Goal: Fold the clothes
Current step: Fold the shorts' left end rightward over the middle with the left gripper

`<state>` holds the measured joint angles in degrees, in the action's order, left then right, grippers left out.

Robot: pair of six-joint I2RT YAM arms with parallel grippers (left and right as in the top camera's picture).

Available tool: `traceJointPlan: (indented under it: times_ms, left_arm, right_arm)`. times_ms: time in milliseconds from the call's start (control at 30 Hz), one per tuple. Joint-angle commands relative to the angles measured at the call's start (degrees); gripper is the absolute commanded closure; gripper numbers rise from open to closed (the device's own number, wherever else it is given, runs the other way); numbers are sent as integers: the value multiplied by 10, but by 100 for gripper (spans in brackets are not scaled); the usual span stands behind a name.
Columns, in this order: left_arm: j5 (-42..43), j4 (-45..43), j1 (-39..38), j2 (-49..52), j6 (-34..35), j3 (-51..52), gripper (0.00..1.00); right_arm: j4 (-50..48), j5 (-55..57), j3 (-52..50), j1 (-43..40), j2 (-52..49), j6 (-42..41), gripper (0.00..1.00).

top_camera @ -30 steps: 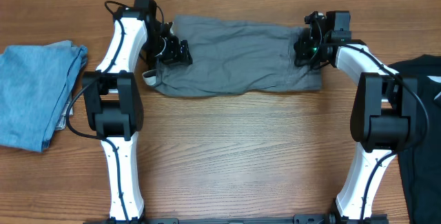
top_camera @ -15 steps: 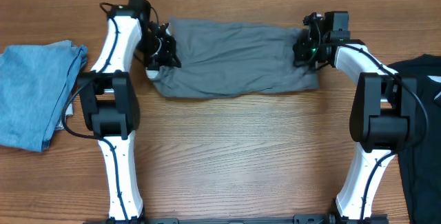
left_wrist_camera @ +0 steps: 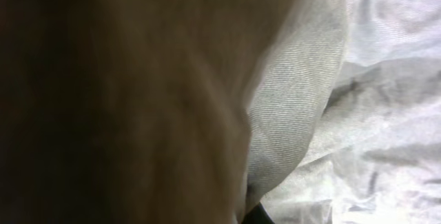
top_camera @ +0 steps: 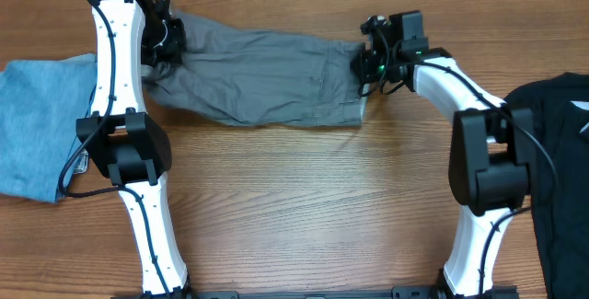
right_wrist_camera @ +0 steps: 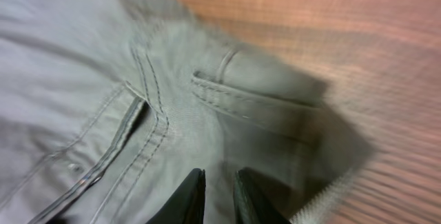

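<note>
The clothes, grey woven shorts (top_camera: 267, 78), lie stretched across the far side of the table. My left gripper (top_camera: 166, 43) is shut on their left end, which it holds pulled up toward the far left corner. The left wrist view is filled with grey weave (left_wrist_camera: 296, 100) and pale lining (left_wrist_camera: 393, 114), and its fingers are almost hidden. My right gripper (top_camera: 366, 64) is at the shorts' right edge. In the right wrist view the right gripper (right_wrist_camera: 220, 177) has its jaws a narrow gap apart just over the waistband and pocket seams (right_wrist_camera: 151, 114), with nothing pinched between them.
A light-blue folded garment (top_camera: 41, 124) lies at the left edge, just beside the left arm. A black shirt (top_camera: 561, 152) with a white mark covers the right edge. Bare wood table (top_camera: 304, 207) spreads in front of the shorts.
The left gripper shut on the shorts' left end and pulled it up and left. The whole garment slid left. The right gripper followed leftward and its jaws have parted a little.
</note>
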<state>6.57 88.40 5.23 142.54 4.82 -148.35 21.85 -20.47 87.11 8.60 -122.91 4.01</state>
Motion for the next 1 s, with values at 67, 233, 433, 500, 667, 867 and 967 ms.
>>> traceJointPlan:
  times_ms: [67, 233, 433, 500, 667, 867, 967]
  left_arm:
    - [-30, 7, -35, 2, -8, -53, 96]
    - [-94, 13, -95, 2, -6, -82, 96]
    - [-130, 12, -178, 2, -6, -113, 96]
    - [-129, 6, -197, 2, -6, -113, 96]
    - [-130, -36, -266, 2, -23, -112, 95]
    - [-130, -71, -338, 3, -39, -111, 92]
    - [-130, -76, -362, 5, -58, -111, 89]
  right_arm:
    - [6, 6, 15, -14, 95, -13, 81]
    - [32, 14, 15, -32, 103, -12, 80]
    - [53, 14, 15, -66, 103, -12, 80]
    - [60, 14, 15, -73, 103, -12, 80]
    - [66, 14, 15, -80, 103, -12, 80]
    - [66, 14, 14, -80, 101, -12, 80]
    - [75, 7, 13, -80, 96, -13, 80]
